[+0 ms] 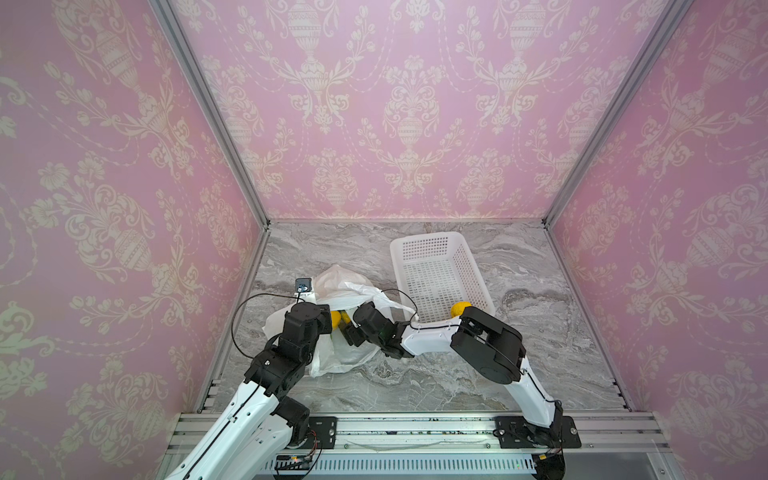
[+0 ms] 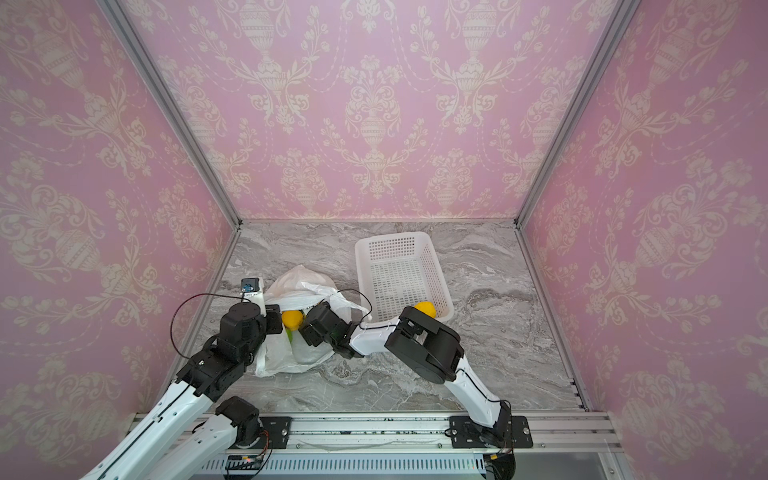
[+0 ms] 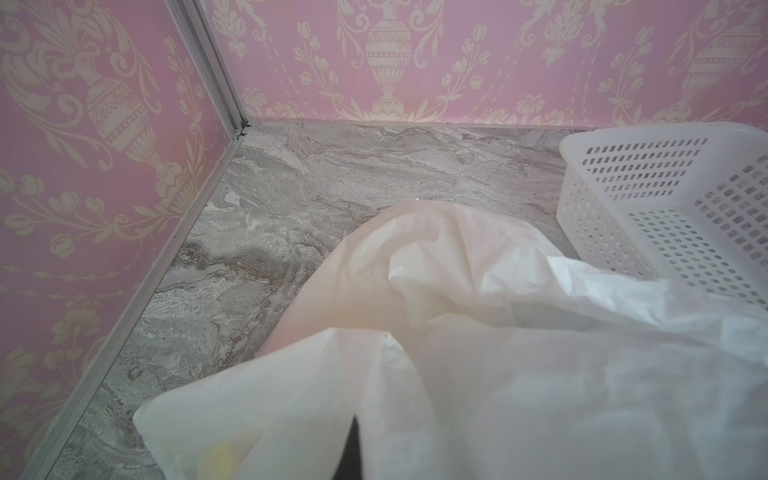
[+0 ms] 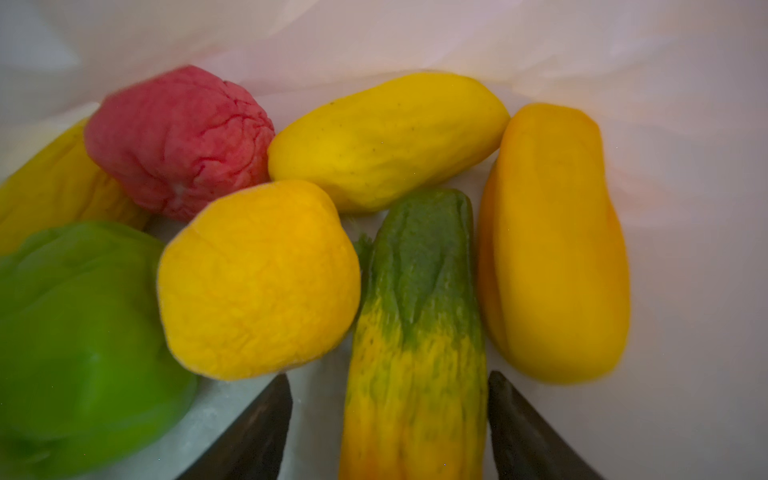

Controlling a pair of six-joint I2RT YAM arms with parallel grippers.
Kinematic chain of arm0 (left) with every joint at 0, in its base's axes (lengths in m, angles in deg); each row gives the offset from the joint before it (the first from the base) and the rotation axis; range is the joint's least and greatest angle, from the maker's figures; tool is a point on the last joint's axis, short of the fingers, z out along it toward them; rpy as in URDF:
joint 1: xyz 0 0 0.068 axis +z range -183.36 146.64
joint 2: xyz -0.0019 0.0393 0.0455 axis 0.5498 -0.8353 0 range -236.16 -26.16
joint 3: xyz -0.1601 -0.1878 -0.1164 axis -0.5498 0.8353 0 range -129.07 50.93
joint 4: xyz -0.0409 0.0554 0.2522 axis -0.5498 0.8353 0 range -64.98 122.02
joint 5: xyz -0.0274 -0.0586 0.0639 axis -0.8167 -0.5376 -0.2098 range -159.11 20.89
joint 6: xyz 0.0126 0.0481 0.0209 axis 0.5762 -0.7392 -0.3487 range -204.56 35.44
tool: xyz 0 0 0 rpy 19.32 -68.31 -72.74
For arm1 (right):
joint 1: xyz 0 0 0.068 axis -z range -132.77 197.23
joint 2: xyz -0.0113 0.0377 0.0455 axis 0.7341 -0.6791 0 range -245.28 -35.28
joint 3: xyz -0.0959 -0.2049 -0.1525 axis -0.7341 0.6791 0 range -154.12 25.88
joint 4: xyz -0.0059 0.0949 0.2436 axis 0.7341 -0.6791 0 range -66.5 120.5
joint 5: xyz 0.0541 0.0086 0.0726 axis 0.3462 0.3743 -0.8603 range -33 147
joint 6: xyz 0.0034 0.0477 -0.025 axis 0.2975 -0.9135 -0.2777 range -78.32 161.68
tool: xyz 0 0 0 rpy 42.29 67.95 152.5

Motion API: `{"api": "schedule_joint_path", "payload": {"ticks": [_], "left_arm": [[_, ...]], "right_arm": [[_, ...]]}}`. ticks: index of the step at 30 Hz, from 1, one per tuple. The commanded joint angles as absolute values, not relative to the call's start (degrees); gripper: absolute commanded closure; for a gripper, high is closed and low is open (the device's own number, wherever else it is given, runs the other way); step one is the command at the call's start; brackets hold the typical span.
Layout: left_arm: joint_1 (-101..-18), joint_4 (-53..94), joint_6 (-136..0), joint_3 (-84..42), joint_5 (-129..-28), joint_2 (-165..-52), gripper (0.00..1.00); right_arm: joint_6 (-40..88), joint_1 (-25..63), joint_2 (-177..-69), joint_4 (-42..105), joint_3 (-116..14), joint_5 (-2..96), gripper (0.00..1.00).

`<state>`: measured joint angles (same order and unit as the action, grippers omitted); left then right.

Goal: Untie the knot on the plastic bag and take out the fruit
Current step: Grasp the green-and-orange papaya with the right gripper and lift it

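Saw grey marble tabletop point(image 1: 415, 386), bare front and right. Found thin crinkly white plastic bag point(image 1: 345, 286) mid-left, mouth open (no knot seen), beside rigid white perforated basket point(image 1: 428, 249) w/ one round yellow fruit point(image 1: 459, 309). Noted left gripper point(image 1: 323, 320) pinched shut, apparently on bag rim; right gripper point(image 4: 388, 374) inside bag, spread wide, empty, astride orange-to-green oblong fruit point(image 4: 415, 311). Judged best: centre, close gently, lift clear of film.
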<state>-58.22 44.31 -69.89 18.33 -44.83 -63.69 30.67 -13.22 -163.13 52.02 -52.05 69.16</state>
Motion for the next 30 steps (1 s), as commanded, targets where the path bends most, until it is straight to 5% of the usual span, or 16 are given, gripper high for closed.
{"api": "schedule_joint_path", "payload": {"ticks": [1, 6, 30], "left_arm": [[-57.78, 43.61, -69.18, 18.86, -46.00, -63.23, 1.00], [-57.77, 43.40, -69.18, 18.98, -45.88, -63.07, 1.00], [-57.79, 43.35, -69.27, 18.78, -45.39, -63.76, 1.00]], "right_arm": [[29.58, -12.97, -164.32, 48.45, -54.29, 68.82, 0.33], [29.90, -13.01, -161.92, 48.89, -52.42, 68.00, 0.54], [41.93, -17.81, -122.93, 66.90, -16.53, 65.00, 0.77]]}}
